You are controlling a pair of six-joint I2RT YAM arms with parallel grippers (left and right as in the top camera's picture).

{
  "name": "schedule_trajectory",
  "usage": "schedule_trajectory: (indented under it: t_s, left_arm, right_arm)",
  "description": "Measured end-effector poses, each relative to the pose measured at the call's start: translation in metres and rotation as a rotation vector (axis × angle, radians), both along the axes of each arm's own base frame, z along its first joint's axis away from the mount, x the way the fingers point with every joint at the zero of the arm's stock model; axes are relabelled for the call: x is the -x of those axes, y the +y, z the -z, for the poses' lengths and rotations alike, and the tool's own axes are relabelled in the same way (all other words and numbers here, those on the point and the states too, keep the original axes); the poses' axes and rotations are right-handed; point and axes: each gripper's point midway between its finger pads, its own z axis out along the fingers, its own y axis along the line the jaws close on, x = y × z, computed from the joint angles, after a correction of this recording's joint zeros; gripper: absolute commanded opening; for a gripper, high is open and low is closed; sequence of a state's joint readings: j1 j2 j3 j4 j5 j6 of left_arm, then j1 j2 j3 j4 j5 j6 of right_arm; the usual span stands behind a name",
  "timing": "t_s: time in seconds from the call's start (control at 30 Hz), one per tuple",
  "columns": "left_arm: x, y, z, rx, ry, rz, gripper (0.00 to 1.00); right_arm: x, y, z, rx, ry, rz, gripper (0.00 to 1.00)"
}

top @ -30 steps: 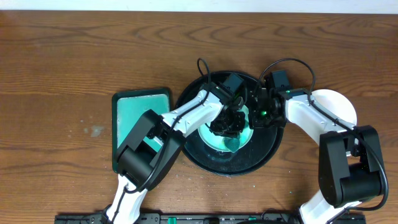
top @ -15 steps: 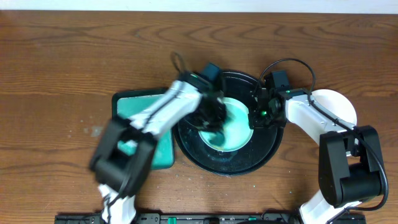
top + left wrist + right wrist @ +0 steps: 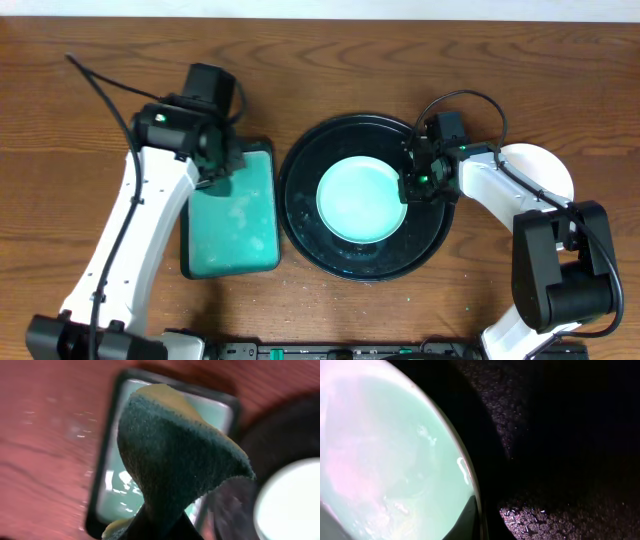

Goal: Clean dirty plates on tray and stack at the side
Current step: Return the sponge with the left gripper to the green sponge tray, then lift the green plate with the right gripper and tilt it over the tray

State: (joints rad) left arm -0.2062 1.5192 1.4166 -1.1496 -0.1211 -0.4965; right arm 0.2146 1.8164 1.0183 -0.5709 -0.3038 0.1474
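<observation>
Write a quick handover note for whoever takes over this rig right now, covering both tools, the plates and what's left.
Left tool: shut on the sponge, over the teal tray.
Right tool: pinching the mint plate at its right edge, on the black tray.
Mint plate looks clean of smears.
White plate lies right of the tray, partly under the right arm.
Left: move the mint plate onto the side stack.
</observation>
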Motion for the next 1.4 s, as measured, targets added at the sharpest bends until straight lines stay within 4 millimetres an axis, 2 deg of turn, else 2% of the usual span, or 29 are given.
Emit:
schedule_trajectory:
  t_s: [0.13, 0.27, 0.33, 0.43, 0.47, 0.6, 0.73, 0.8, 0.9, 1.0, 1.1, 1.27, 1.4]
  left_arm:
    - [0.011, 0.020, 0.036, -0.057, 0.078, -0.053, 0.08]
    - [0.024, 0.025, 0.077, -0.073, 0.147, -0.076, 0.08]
    - [0.029, 0.026, 0.090, -0.076, 0.165, -0.077, 0.13]
    - [0.030, 0.025, 0.097, -0.071, 0.163, -0.079, 0.16]
    - [0.030, 0.025, 0.097, -0.068, 0.162, -0.079, 0.22]
    - [0.030, 0.024, 0.097, -0.065, 0.161, -0.082, 0.29]
    - [0.036, 0.023, 0.095, -0.057, 0.180, -0.085, 0.39]
    - [0.039, 0.022, 0.090, -0.042, 0.172, -0.082, 0.49]
    - [0.040, 0.019, 0.070, -0.016, 0.110, -0.077, 0.56]
    - [0.041, 0.017, 0.040, 0.018, 0.004, -0.072, 0.65]
    - [0.043, 0.017, 0.006, 0.048, -0.124, -0.071, 0.68]
    - [0.061, 0.020, -0.046, 0.091, -0.329, -0.067, 0.72]
    - [0.080, 0.023, -0.079, 0.122, -0.478, -0.063, 0.79]
  right_arm:
    - [0.001, 0.000, 0.000, -0.004, 0.009, 0.012, 0.01]
    - [0.005, 0.000, 0.001, -0.002, 0.028, 0.022, 0.01]
    - [0.006, 0.000, 0.001, -0.002, 0.037, 0.024, 0.01]
    - [0.008, 0.001, 0.001, -0.001, 0.040, 0.022, 0.01]
    - [0.008, 0.001, 0.001, 0.002, 0.038, 0.019, 0.01]
    - [0.010, 0.004, -0.002, 0.035, 0.023, 0.003, 0.01]
    - [0.015, 0.022, -0.017, 0.042, -0.026, -0.057, 0.01]
    - [0.016, 0.030, -0.031, 0.049, -0.076, -0.085, 0.01]
    - [0.014, 0.039, -0.059, 0.061, -0.175, -0.114, 0.01]
    - [0.011, 0.048, -0.087, 0.057, -0.279, -0.132, 0.01]
    - [0.003, 0.062, -0.112, 0.031, -0.393, -0.148, 0.01]
    - [-0.019, 0.105, -0.151, -0.063, -0.607, -0.192, 0.01]
    - [-0.030, 0.157, -0.188, -0.174, -0.814, -0.266, 0.01]
